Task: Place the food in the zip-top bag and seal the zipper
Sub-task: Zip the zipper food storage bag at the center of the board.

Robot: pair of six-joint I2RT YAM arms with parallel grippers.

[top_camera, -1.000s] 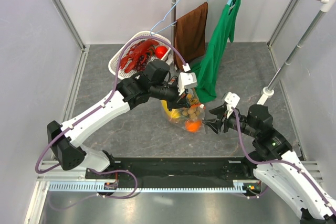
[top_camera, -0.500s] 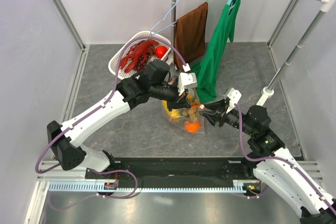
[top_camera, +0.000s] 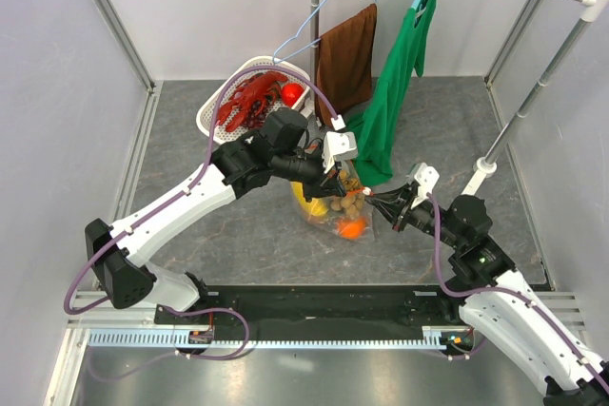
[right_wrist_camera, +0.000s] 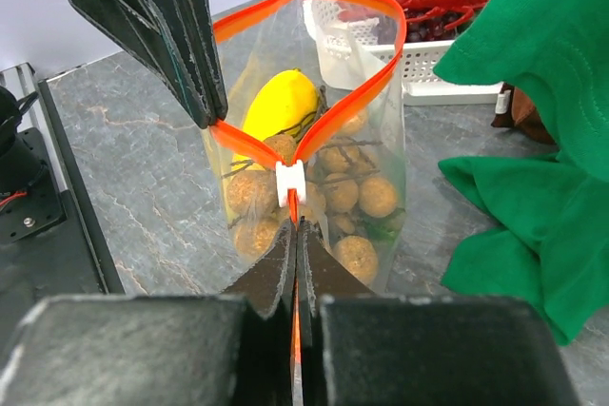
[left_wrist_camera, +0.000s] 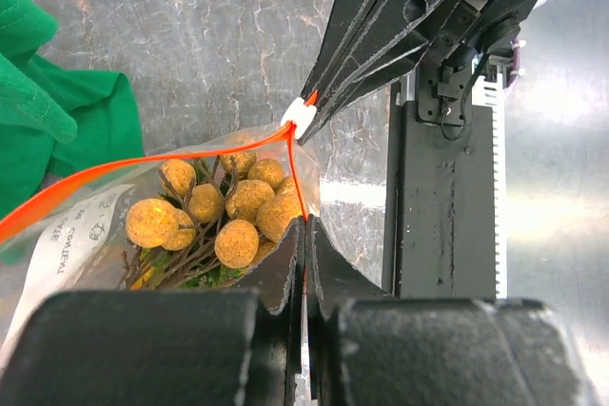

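Zipper [left_wrist_camera: 190,147] edge pinched: left gripper [left_wrist_camera: 304,235], right gripper [right_wrist_camera: 293,235].

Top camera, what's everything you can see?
zip-top bag: one, clear, mid-table
zipper: one, red-orange, bag mouth
longan bunch: one, tan, in bag
yellow fruit: one, yellow, in bag
orange ball: one, orange, in bag
basket: one, white, far side
lobster: one, red, in basket
green cloth: one, green, hanging behind
brown cloth: one, brown, hanging behind
left claw: one, black, shut on zipper
right claw: one, black, shut on zipper
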